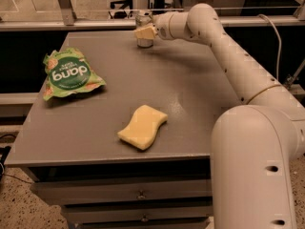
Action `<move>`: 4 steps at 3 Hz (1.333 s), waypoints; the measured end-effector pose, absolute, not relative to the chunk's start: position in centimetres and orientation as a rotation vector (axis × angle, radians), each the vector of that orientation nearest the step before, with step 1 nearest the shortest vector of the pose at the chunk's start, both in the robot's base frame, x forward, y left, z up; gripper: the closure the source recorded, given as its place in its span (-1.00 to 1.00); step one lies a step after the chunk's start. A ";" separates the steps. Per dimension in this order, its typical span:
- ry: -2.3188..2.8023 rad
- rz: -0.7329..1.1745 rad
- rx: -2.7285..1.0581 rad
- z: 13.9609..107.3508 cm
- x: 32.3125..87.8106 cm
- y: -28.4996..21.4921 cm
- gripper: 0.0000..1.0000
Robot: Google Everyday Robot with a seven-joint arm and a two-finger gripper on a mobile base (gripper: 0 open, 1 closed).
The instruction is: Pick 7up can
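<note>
The 7up can point(143, 20) stands upright at the far edge of the grey table point(190, 89), near the middle of that edge. It is silvery with a shiny top rim. My gripper point(144, 32) has reached in from the right and sits at the can's mid-height, covering part of its front. The can's base rests on the table. My white arm point(224, 46) stretches from the lower right up to the can.
A green snack bag point(69, 74) lies at the left of the table. A yellow sponge point(142, 127) lies near the front edge. Drawers point(138, 194) sit under the tabletop. A metal rail point(95, 13) runs just behind the can.
</note>
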State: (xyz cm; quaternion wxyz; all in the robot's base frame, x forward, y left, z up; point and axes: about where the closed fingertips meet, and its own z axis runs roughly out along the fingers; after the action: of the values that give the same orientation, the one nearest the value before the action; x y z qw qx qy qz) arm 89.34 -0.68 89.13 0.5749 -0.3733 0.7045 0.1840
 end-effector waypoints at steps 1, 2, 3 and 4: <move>1.637 0.433 -0.875 89.5 89.3 -0.9 0.19; 1.620 0.461 -0.867 89.9 88.1 -2.0 0.63; 1.578 0.542 -0.867 91.1 85.2 -3.6 1.00; 1.508 0.667 -0.866 93.3 81.1 -4.9 1.00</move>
State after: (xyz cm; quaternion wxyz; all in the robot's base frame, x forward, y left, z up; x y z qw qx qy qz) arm 81.12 -4.93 93.30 0.5968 -0.3733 0.6495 0.2875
